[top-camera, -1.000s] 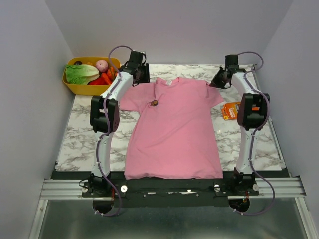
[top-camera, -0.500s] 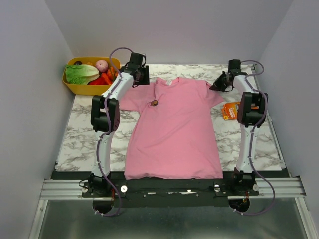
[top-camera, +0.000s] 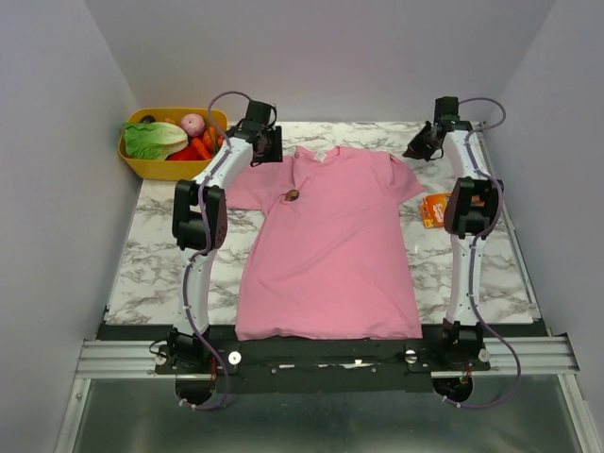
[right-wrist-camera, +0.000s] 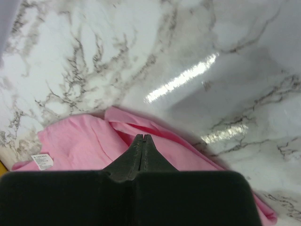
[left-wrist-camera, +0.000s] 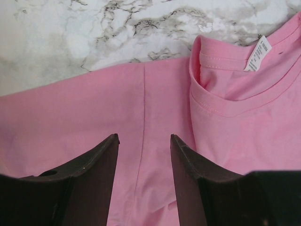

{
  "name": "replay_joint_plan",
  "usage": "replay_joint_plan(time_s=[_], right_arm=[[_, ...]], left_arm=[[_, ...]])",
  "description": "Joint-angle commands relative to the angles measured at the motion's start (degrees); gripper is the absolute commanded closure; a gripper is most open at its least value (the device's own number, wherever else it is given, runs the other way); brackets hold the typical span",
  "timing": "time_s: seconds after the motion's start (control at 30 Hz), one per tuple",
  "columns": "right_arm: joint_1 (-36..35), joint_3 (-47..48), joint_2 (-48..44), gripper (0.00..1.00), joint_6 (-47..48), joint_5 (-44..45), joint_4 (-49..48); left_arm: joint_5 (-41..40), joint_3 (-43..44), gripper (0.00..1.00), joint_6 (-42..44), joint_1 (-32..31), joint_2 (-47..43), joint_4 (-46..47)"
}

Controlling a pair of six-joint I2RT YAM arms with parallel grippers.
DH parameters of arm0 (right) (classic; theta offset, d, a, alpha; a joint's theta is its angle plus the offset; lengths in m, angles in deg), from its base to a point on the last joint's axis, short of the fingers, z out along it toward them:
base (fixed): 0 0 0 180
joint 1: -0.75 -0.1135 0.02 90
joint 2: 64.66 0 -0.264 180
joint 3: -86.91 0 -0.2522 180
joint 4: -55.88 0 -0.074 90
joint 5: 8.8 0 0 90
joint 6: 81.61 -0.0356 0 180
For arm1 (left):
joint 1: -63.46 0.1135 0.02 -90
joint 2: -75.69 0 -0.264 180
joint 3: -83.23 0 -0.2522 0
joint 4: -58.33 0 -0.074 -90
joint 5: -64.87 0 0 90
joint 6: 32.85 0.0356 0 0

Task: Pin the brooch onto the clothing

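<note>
The clothing, a pink T-shirt, lies flat on the marble table with its neck at the back. The brooch, a small brownish disc, sits on the shirt's chest left of centre; neither wrist view shows it. My left gripper hangs open over the shirt's left shoulder. In the left wrist view its jaws straddle the shoulder seam with only the clothing beneath, the collar label off to the right. My right gripper is shut just above the right sleeve, its tips together with nothing seen between them.
A yellow basket of vegetables stands at the back left corner. An orange packet lies on the marble right of the shirt, beside the right arm. Grey walls close in the back and both sides.
The right arm has drawn back and to the right, moving its shut gripper off the sleeve edge. The left gripper has barely shifted. The shirt and brooch lie as before.
</note>
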Motion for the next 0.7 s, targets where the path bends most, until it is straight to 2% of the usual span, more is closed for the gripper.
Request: replay_joint_plan(time_s=[0.0,0.2,0.47,0.67], right_arm=[[-0.1,9.0,5.2,1.00,7.3,3.1,10.5],[-1.0,9.0,4.8,1.00,13.1,6.8,14.2],[-5.9,8.6,2.8,1.00,18.2,17.0,15.6],[-8.1,12.3,5.2,0.99,20.8,22.2,20.9]], left_arm=[[0.5,1.5,0.43,0.2,0.4,1.0,-0.8],[1.1,1.3,0.43,0.5,0.7,0.8,-0.6],[1.9,-0.9,0.43,0.6,0.8,0.2,0.4],[2.2,-1.1,0.43,0.6,0.9,0.0,0.5]])
